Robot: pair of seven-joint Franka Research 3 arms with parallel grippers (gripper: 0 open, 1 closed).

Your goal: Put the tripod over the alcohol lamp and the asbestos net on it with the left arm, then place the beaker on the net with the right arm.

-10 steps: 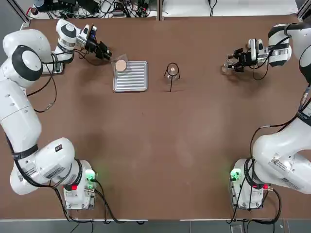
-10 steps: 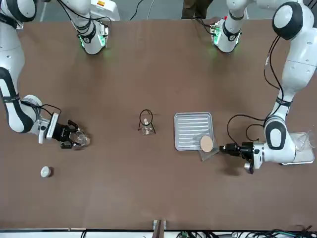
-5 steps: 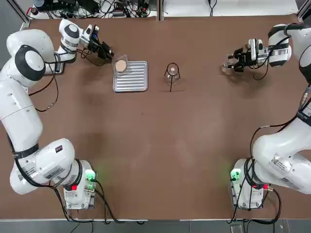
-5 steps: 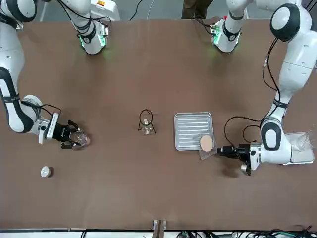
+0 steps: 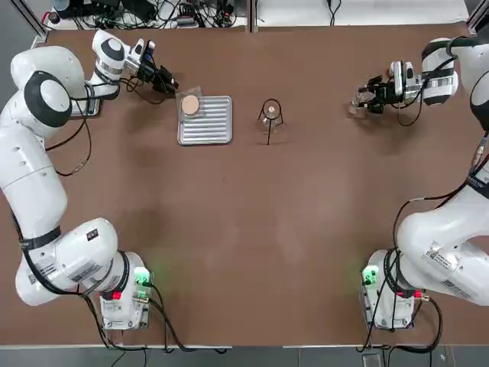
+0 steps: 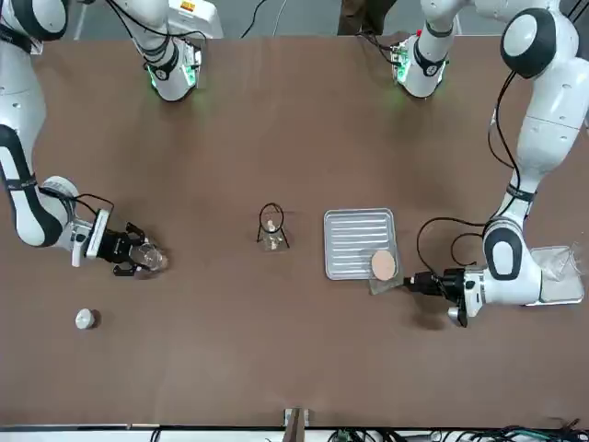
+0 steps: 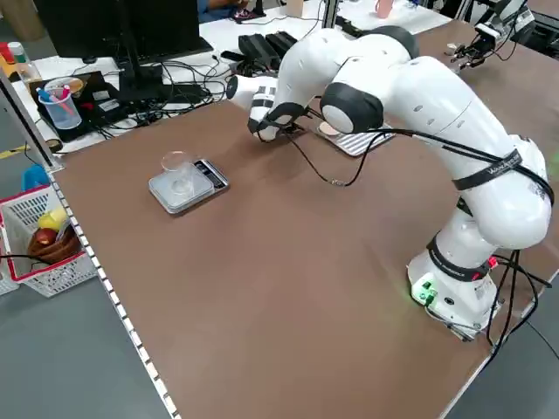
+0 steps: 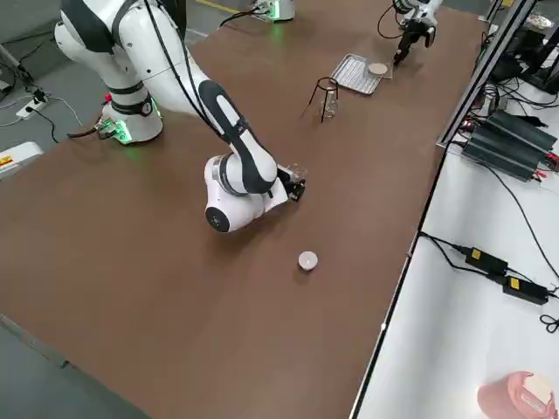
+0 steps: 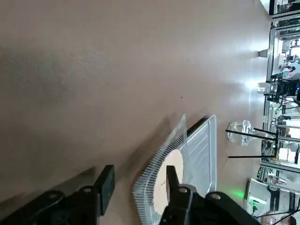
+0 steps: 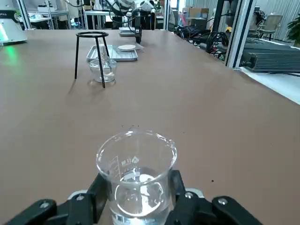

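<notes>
Across the brown tabletop (image 5: pixel 229 245), monitors (image 7: pixel 122 30) perhaps stand behind.

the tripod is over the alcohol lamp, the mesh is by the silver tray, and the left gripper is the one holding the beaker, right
Not quite: the right gripper holds the beaker, as the right wrist view shows. The tripod is indeed over the alcohol lamp, and the mesh is by the silver tray.

Brown table (image 6: pixel 212 350) bears tripod (image 6: pixel 271 221), lamp (image 6: pixel 273 241), net (image 6: pixel 386 273), tray (image 6: pixel 360 243).
</notes>
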